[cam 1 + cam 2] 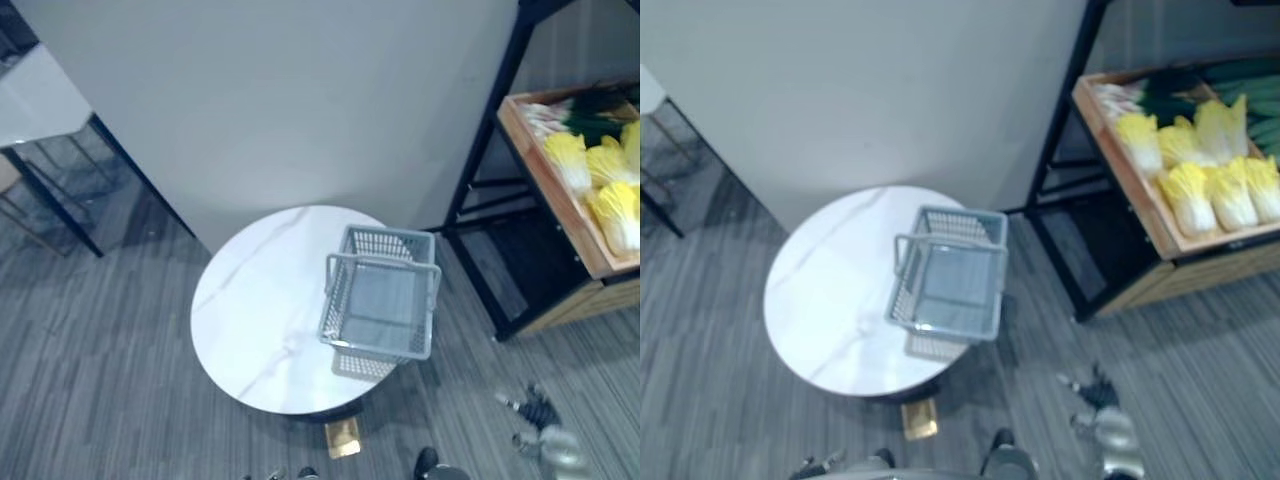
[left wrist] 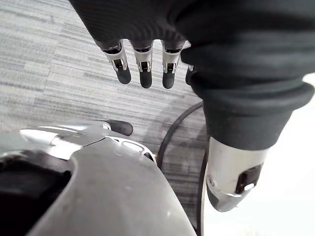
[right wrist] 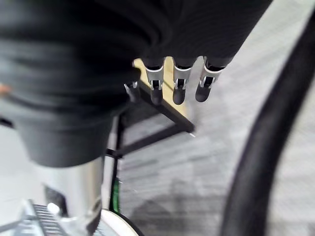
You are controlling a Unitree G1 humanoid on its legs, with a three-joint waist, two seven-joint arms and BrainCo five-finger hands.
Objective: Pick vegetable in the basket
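Empty grey plastic mesh basket (image 1: 375, 345) at round white marble table (image 1: 260, 310)'s right edge; yellow leafy cabbages (image 1: 1190, 195) in wooden shelf crate (image 1: 1120, 160), well apart; left hand (image 2: 142, 64), right hand (image 3: 179, 83) hang slack-fingered, empty; risk: cabbage dropped carelessly tips the edge-set basket.

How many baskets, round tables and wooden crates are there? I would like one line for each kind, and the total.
basket: 1
round table: 1
wooden crate: 1
Total: 3
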